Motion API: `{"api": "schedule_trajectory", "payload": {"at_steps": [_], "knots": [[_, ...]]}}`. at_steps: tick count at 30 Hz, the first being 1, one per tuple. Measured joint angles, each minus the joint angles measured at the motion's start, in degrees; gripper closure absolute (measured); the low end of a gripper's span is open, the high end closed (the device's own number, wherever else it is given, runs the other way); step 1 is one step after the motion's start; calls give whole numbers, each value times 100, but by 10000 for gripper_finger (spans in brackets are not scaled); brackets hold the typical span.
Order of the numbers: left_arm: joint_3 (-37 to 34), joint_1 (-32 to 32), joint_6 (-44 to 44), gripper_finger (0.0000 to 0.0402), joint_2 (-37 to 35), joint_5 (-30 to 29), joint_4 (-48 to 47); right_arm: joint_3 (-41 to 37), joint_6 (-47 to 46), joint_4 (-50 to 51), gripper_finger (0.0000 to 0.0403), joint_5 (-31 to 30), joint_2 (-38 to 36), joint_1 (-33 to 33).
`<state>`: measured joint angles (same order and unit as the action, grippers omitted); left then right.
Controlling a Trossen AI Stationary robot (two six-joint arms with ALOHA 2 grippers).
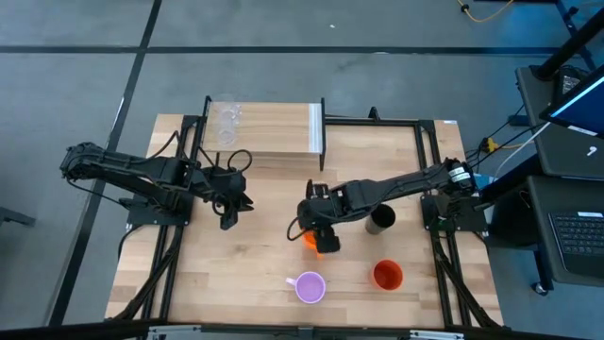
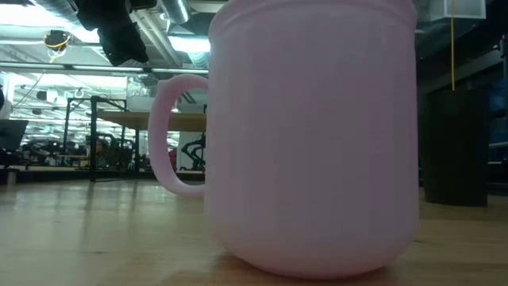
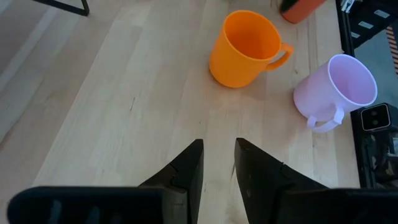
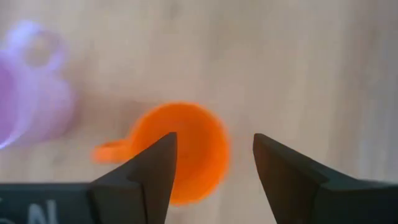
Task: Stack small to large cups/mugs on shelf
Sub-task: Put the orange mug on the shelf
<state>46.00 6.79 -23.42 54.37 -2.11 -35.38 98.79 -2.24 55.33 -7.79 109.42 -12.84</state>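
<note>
Orange mug (image 4: 186,152) sits right beneath the right gripper (image 4: 214,165), fingers spread, one over its mouth.

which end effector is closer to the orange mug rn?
Right. The right end effector hangs directly over the orange mug, fingers part open, one over its mouth. The left end effector is well off to the mug's left, empty.
</note>
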Motion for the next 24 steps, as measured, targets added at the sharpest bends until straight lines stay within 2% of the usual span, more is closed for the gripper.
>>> {"api": "schedule_trajectory", "payload": {"at_steps": [6, 13, 24], "knots": [[0, 0, 0, 315, 0, 0, -10, -502, -523, -208, 189, 29, 12, 229], [0, 2, 2, 315, 0, 0, -13, -952, -463, -430, 189, 556, 16, 406], [0, 2, 4, 315, 0, 0, -14, -1420, -499, -976, 189, 584, 16, 489]]}}
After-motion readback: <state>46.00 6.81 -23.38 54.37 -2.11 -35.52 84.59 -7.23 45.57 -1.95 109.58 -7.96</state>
